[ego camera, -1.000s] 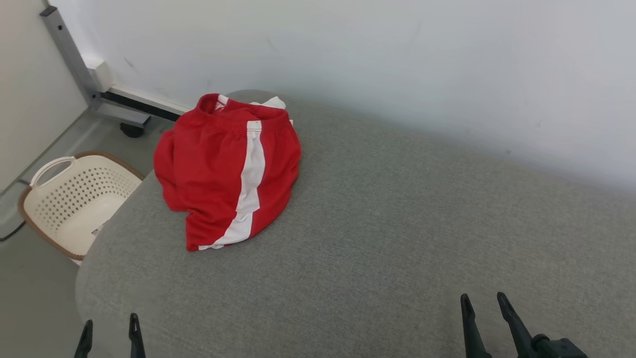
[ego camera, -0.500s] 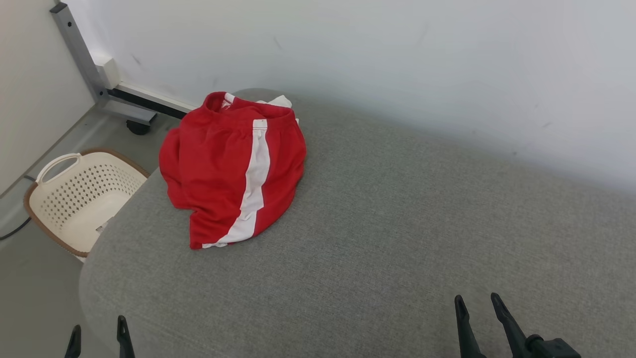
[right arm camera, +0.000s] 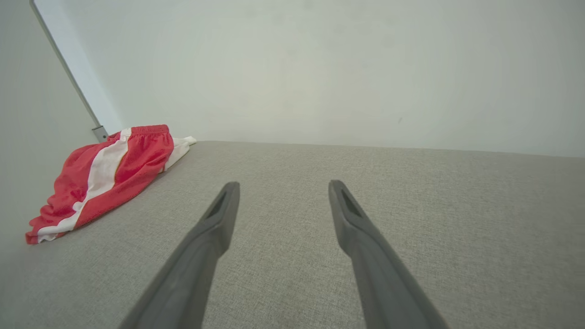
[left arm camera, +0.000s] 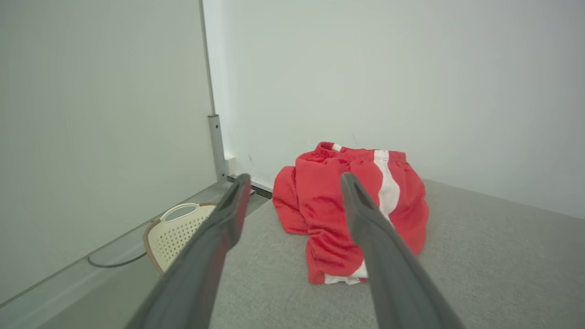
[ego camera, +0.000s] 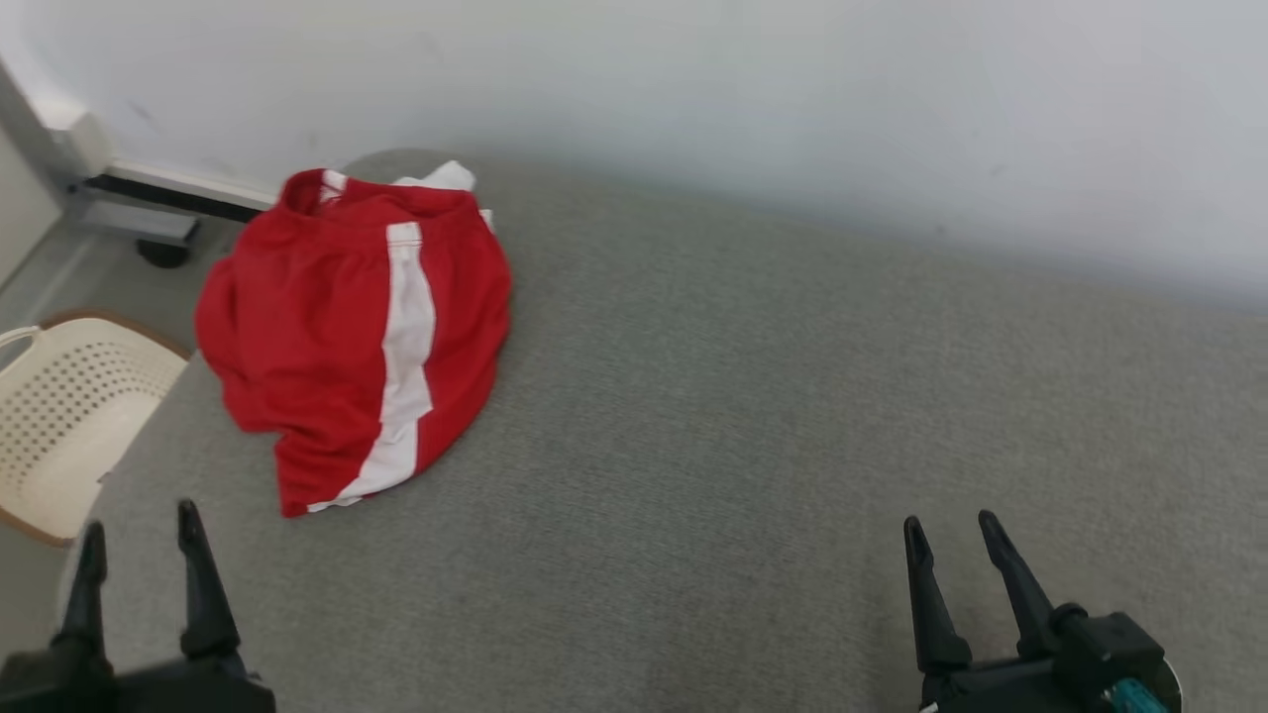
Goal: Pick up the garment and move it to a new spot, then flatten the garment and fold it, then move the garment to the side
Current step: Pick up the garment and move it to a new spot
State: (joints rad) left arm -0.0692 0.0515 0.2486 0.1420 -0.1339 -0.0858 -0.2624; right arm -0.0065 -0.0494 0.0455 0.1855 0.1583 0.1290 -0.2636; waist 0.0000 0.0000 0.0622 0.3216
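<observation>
Head view: red garment (ego camera: 337, 327) with a white stripe lies bunched at the far-left corner of the grey bench (ego camera: 743, 396), near the wall. Perforated white basket (ego camera: 59, 416) sits on the floor just left of the bench. Left end effector (ego camera: 139, 520) near left, jaws wide apart, holding nothing. Right end effector (ego camera: 949, 521) near right, same spread, empty. Both are well apart from the garment.

Left wrist view: left end effector (left arm camera: 296, 177) spread wide, nothing gripped. Garment (left arm camera: 315, 183) ahead on the bench, basket (left arm camera: 178, 228) lower left.

Right wrist view: right end effector (right arm camera: 284, 184) wide open over bare bench, empty. Garment (right arm camera: 109, 173) far left.
</observation>
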